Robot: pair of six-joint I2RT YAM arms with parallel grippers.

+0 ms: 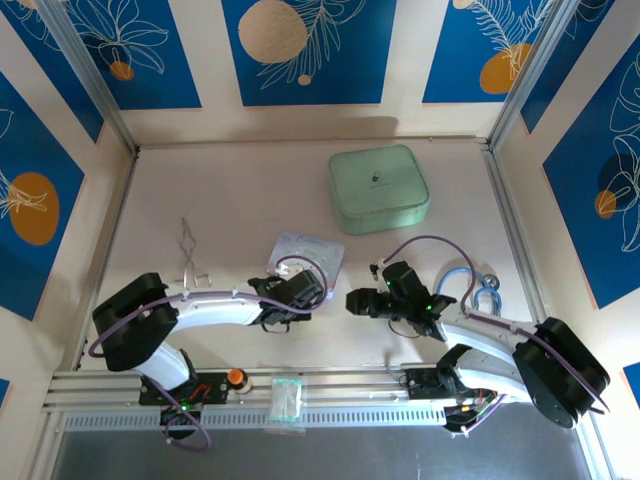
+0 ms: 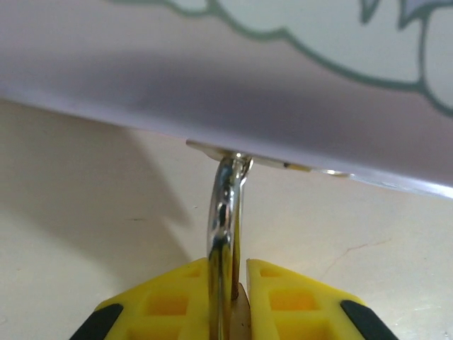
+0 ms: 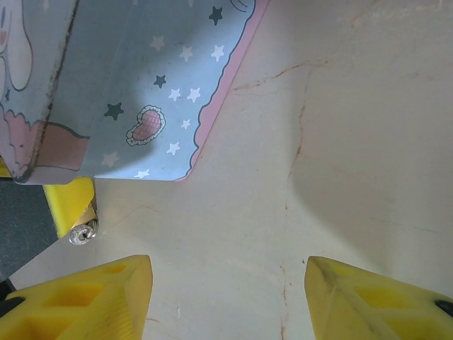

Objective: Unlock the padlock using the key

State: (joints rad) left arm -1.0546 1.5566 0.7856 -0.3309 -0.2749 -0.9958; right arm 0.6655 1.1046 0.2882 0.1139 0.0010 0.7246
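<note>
we take the pale blue cartoon tin [image 1: 310,252] as our mark. at its near edge, the side facing the arm bases, the left gripper [image 2: 226,273] is clamped on the padlock [image 2: 225,212]. its yellow fingers [image 2: 170,301] press the silver shackle from both sides, and a sliver of brass shows between them lower down. the shackle rises from the fingers and meets a thin metal tab at the tin's lower edge, so the padlock sits right against the tin.

just to the right of the tin's near corner, the right gripper [image 3: 226,283] hovers over the bare table [image 3: 354,142], jaws wide apart and nothing between them. from that wrist we see the tin's starry side up and to the left. below its corner is a yellow finger of the other arm with a small silvery bit [image 3: 83,232] at its tip; we cannot tell what that bit is.

beyond the tin, to its far right, lies a mint green case [image 1: 378,187]. well to the tin's left lie silver forceps [image 1: 190,258].
</note>
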